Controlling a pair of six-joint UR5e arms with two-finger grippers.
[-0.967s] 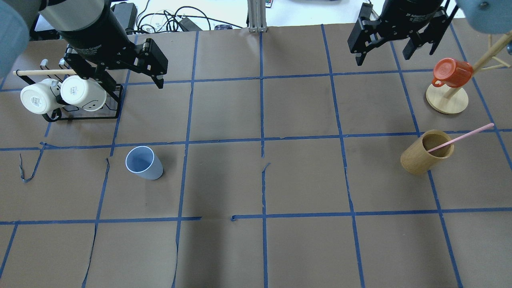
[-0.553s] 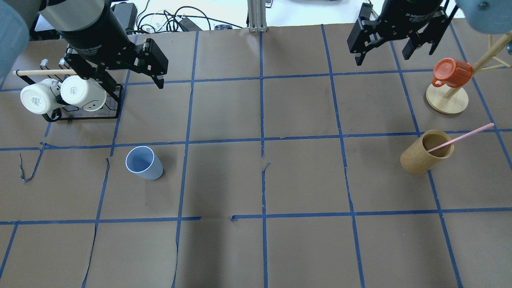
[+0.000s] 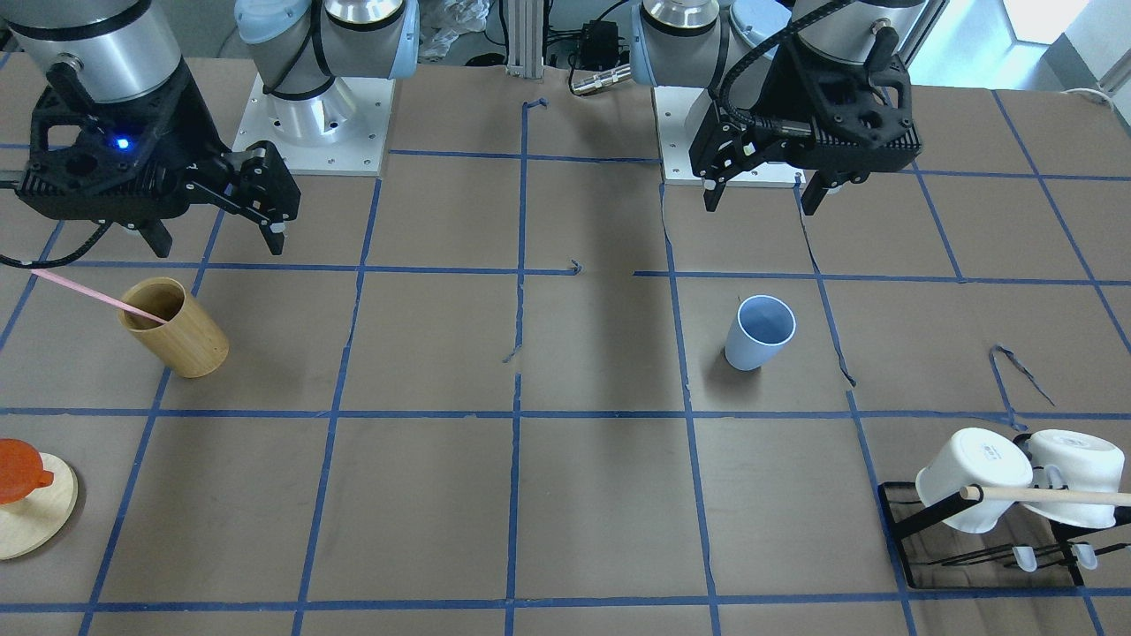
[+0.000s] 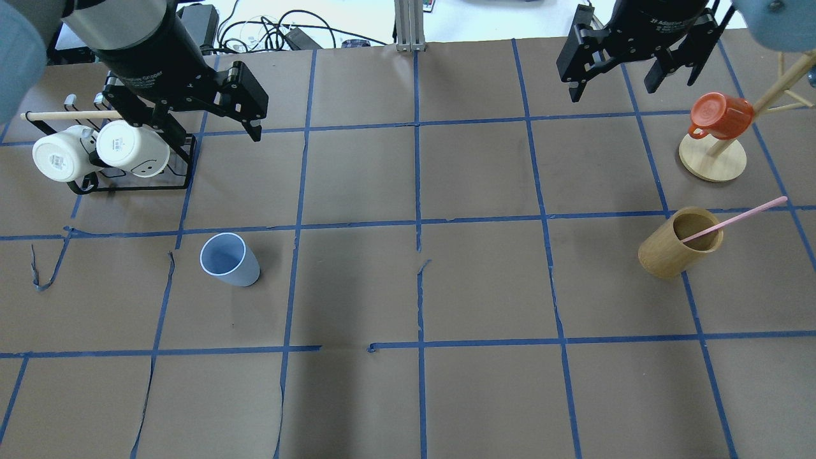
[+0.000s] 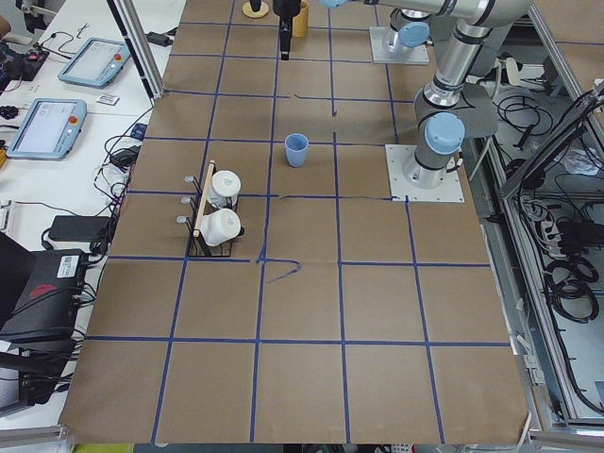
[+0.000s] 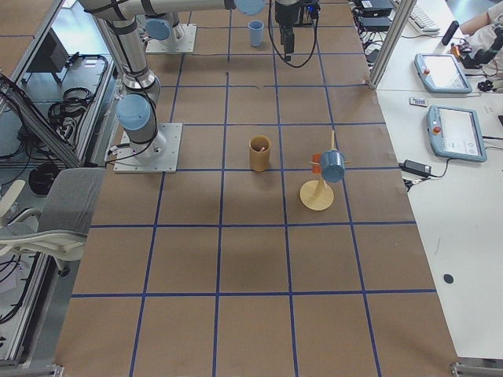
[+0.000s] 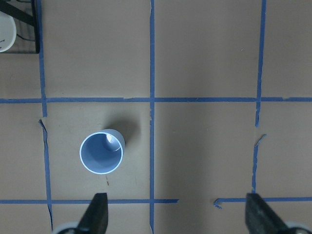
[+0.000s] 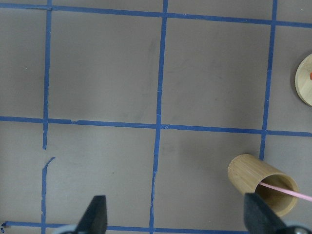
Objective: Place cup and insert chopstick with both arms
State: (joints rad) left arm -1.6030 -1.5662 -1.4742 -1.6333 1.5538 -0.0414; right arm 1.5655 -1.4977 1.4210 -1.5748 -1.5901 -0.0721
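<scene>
Jaws wide open, empty, both: left gripper (image 7: 178, 219), right gripper (image 8: 175, 218). Cup (image 4: 229, 260) upright, well apart from bamboo cup (image 4: 669, 252); chopstick (image 4: 739, 218) leans inside latter. L grip: centre over cup, descend straight, squeeze gently.

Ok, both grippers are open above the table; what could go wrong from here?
The chopstick leans out of the bamboo cup; a sideways pull by the right gripper could tip that cup. The blue cup is narrow-based; an off-centre close by the left gripper might knock it over.

Light blue cup (image 4: 229, 261); pale pink chopstick (image 4: 739, 218); tan holder (image 4: 663, 256); brown table (image 4: 478, 172) gridded blue; mug (image 4: 720, 115) seemingly orange-red
</scene>
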